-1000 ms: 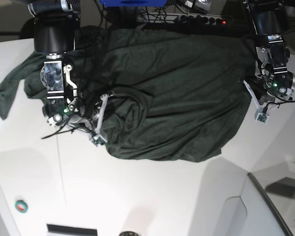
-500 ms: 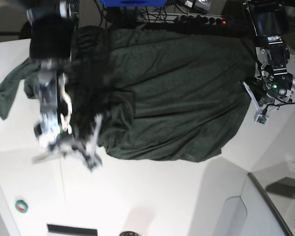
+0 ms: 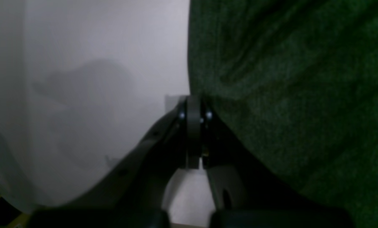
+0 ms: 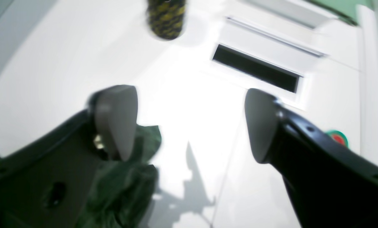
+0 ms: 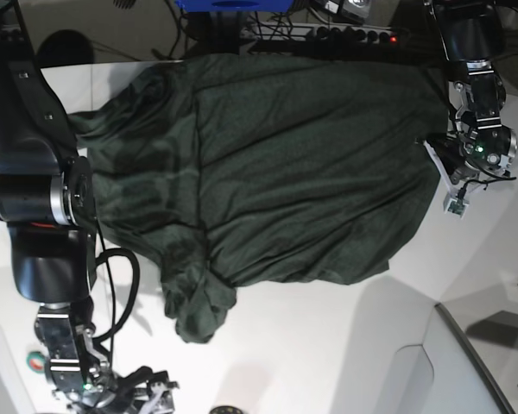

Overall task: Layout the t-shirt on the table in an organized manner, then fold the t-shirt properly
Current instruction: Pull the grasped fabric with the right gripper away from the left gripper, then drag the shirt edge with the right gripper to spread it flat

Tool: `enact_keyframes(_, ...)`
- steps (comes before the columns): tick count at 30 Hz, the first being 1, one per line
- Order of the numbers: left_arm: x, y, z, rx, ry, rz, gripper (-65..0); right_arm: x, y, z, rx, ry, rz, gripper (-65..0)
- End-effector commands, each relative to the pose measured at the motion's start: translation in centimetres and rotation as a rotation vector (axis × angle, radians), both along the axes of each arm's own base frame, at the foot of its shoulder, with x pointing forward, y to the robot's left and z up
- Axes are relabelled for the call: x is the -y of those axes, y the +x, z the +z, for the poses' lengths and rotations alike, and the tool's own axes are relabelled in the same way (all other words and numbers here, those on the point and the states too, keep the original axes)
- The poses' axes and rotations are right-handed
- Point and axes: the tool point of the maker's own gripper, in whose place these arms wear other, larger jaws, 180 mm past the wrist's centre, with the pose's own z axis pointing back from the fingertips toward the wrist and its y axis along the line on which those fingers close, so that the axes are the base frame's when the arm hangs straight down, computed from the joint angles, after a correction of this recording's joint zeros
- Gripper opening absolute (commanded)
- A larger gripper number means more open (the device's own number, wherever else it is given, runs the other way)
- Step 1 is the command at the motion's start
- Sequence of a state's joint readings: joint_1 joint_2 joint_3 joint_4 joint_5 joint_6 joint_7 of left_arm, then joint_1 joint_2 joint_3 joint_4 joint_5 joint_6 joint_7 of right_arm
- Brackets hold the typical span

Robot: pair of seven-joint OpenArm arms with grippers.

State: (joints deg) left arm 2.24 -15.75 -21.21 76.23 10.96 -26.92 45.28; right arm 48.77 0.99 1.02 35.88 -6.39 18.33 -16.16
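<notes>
At the left of the base view the right gripper (image 5: 147, 398) hangs near the table's (image 5: 328, 345) front edge, jaws spread wide and empty, a loose shirt (image 5: 293, 164) corner just beside one finger (image 4: 116, 120); probably it has let go so the cloth can lie flat; the shirt sprawls across the table's middle, wrinkled and not yet squared; at the right the left gripper (image 5: 453, 177) is pressed together at the shirt's edge, whether pinching cloth I cannot tell.

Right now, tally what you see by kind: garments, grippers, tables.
Garments: 1, the t-shirt
Grippers: 2, the left gripper and the right gripper
Tables: 1, the table
Total: 4
</notes>
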Motion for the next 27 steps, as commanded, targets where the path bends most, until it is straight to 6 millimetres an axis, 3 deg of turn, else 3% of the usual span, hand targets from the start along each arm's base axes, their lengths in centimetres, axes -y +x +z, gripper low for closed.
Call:
enact_keyframes(1, -0.9, 0.9, 1.1, 0.033, 0.028, 0.000, -65.0, 0.1, 0.9, 2.0, 0.034, 0.003, -0.003, -15.0)
enact_keyframes(3, -0.9, 0.9, 1.1, 0.032, 0.024, 0.000, -65.0, 0.7, 0.0, 0.3, -0.044, -0.020, -0.015, -17.0)
enact_keyframes(6, -0.7, 0.9, 1.1, 0.034, 0.020, 0.000, -65.0, 2.1, -2.7, -4.2, -0.199, -0.059, -0.038, -21.6)
enact_keyframes(10, 1.0, 1.0, 0.4, 0.038, -0.013, -0.001, -65.0, 4.3, -7.5, -10.1, -0.381, -0.101, -0.073, -29.4)
enact_keyframes(11, 1.3, 0.9, 0.2, 0.037, -0.019, -0.003, -65.0, 4.9, -9.2, -11.7, -0.422, -0.118, -0.080, -35.0)
enact_keyframes(14, 1.4, 0.8, 0.0, 0.033, -0.025, -0.001, -65.0, 5.5, -13.1, -14.1, -0.464, -0.150, -0.086, -63.9)
enact_keyframes(18, 1.4, 1.3, 0.3, 0.043, -0.023, 0.000, -65.0, 5.3, -15.7, -15.8, -0.488, -0.156, -0.080, -60.9)
enact_keyframes(24, 1.3, 1.2, 0.3, 0.041, -0.020, 0.000, -65.0, 5.8, -17.8, -19.2, -0.582, -0.134, -0.095, -64.2)
enact_keyframes(27, 1.3, 1.2, 0.3, 0.041, -0.020, 0.000, -65.0, 9.2, -19.0, -20.5, -0.624, -0.073, -0.195, -64.2)
